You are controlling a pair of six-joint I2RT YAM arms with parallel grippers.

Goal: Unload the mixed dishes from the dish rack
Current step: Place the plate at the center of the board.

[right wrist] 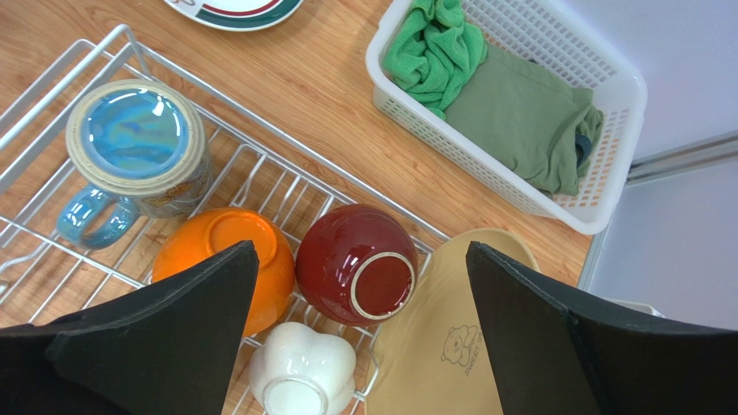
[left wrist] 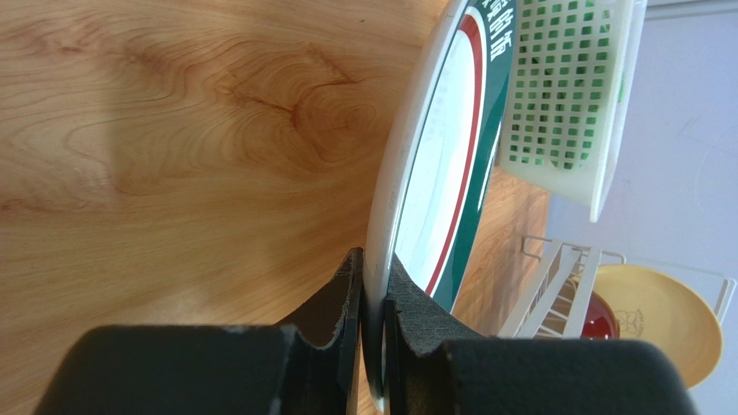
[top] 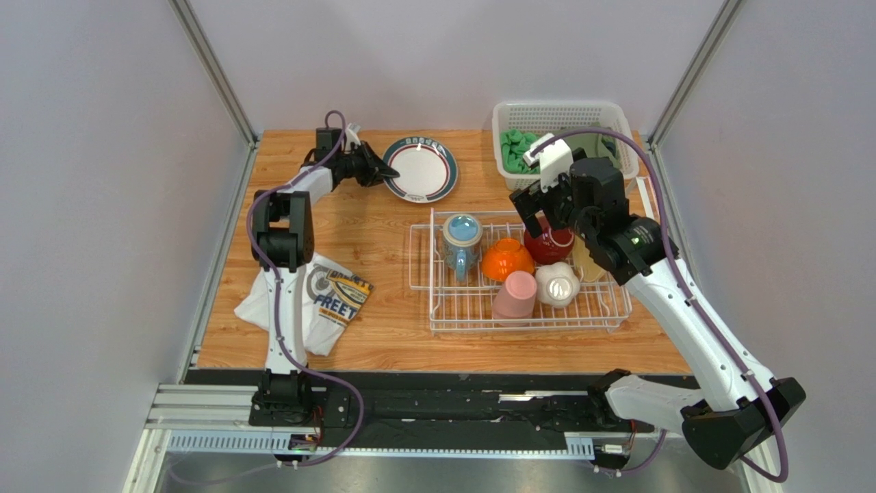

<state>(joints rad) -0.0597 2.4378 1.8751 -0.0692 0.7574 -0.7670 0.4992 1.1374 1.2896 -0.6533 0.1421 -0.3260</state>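
over the rack, a straight drop to the dark red bowl

above the dish rack point(top: 468, 306), toward 1 o'clock from its middle, the right gripper point(right wrist: 357, 258) hangs with its jaws spread wide and nothing in them; the dark red bowl point(right wrist: 351, 268) sits directly beneath, centred between the two fingers, upside down with its foot ring up; being round it offers no long axis, so the coming move looks like a plain descent; the squeeze line runs 9 to 3 o'clock in the wrist view, where the orange bowl point(right wrist: 216, 246) sits just beside the red one at 9, the tan plate point(right wrist: 433, 346) lies at 4 and the small white bowl point(right wrist: 301, 372) crowds in at 7; the left gripper point(left wrist: 372, 298) is clenched on the rim of a green-and-red-banded plate point(left wrist: 433, 173) at 11 o'clock from the rack, well apart, so the right arm is the nearer.
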